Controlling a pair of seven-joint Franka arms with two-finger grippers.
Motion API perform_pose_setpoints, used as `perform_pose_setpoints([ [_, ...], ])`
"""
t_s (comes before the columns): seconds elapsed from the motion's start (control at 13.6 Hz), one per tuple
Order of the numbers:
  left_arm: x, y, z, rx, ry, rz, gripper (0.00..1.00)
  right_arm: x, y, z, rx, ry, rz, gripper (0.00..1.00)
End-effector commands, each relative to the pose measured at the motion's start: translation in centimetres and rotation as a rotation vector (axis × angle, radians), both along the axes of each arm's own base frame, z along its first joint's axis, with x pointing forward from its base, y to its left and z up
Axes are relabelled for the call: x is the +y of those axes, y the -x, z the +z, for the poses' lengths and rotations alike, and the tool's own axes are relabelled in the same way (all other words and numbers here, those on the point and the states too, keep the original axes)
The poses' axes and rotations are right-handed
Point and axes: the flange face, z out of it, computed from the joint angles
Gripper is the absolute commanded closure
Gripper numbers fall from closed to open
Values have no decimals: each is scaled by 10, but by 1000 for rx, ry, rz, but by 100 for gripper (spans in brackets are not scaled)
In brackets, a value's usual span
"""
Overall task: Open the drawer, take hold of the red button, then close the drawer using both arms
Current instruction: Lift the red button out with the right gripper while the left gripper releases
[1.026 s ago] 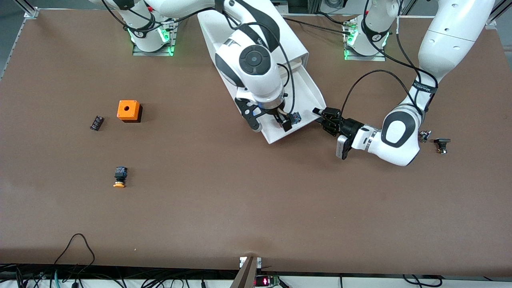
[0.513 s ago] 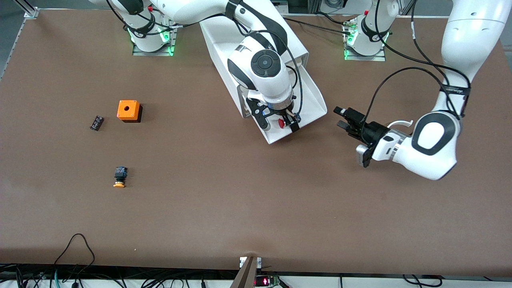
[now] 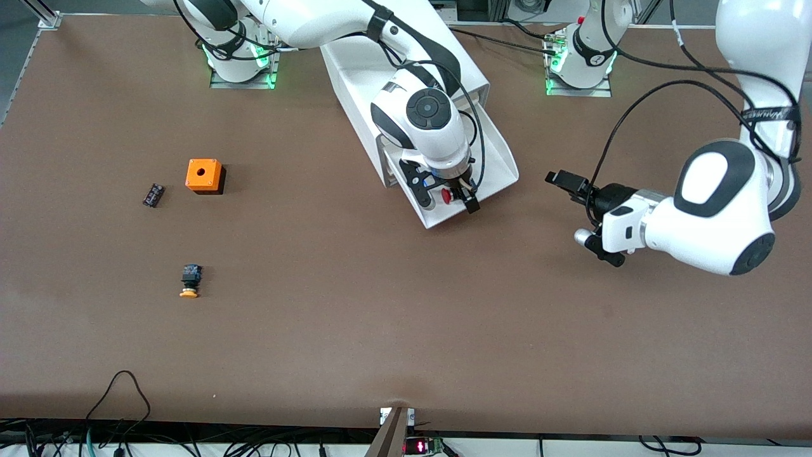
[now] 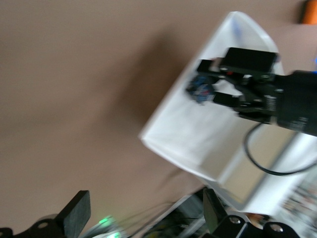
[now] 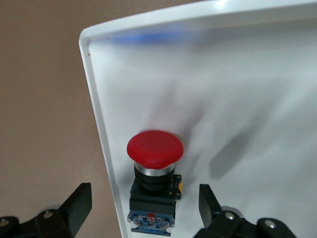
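The button (image 5: 154, 184) lies in the open drawer (image 3: 491, 149), near the front corner toward the right arm's end, apparently on its side. The drawer sits mid-table by the base-side edge.

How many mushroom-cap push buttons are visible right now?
2. The red-capped push button on a black body is in the open white drawer, between the right gripper's open fingers. The yellow-orange-capped push button lies toward the right arm's end. One more may be hidden under the left arm.

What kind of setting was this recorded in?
Most likely a robotics lab bench: two arms bolted to a bare brown table, cables trailing off its edge, and small test parts laid out, such as an orange box and a white drawer.
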Motion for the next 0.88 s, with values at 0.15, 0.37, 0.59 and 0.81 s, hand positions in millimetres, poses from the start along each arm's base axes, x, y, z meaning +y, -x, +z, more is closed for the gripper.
perform_pose_setpoints([
  [0.15, -6, -16, 46, -214, -321, -106, 0, 7, 0, 5, -8, -11, -20, 100],
  [0.37, -2, -39, 43, -362, -363, -87, 0, 6, 0, 6, -8, -7, -20, 100],
  [0.59, -7, -47, 29, -395, -359, -60, 0, -6, -15, 23, -11, -7, -37, 100],
  [0.81, -11, -56, 16, -389, -416, 160, 0, -39, -49, 71, -30, -11, -20, 100],
])
